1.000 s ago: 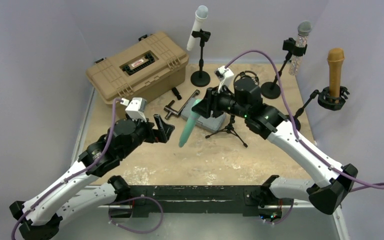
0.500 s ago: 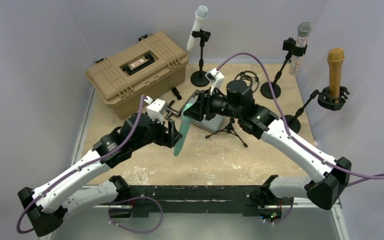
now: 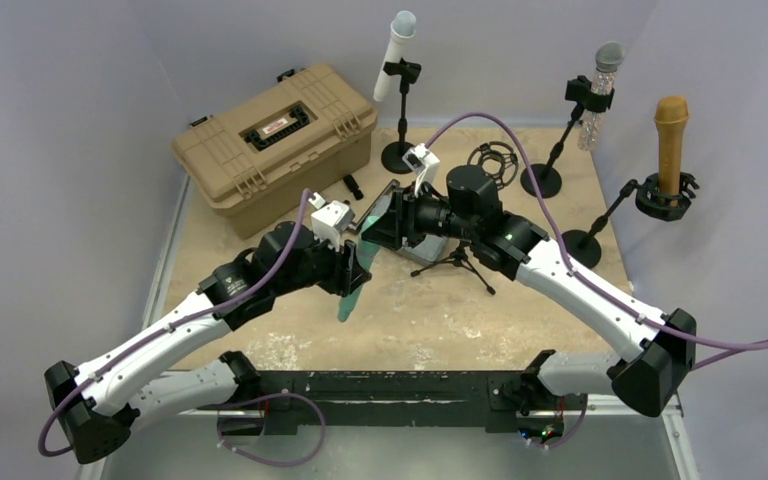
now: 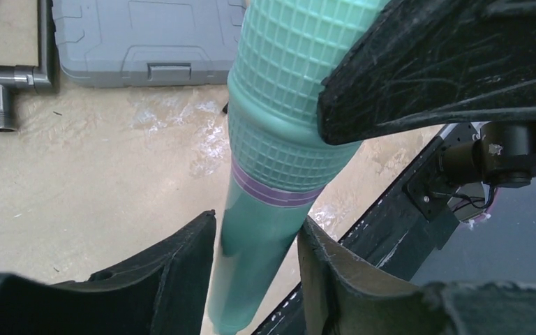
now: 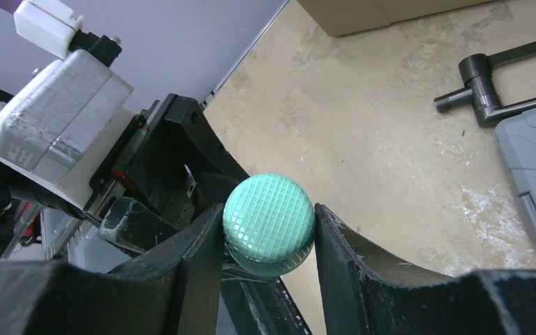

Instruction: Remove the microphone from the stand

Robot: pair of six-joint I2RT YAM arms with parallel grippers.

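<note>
teal microphone, grid-mesh head | right jaws clamp head | left jaws clamp smooth handle

Glossy teal against scuffed black

We see the microphone with a teal head in a gridded mesh texture and a smooth, faintly glossy plastic-looking body. The fingers of the left gripper are matt black, scratched and rough-edged. The table looks matt, mottled beige and stone-like, the grey case matt moulded plastic, and the pipe fitting dull grey metal.
</note>
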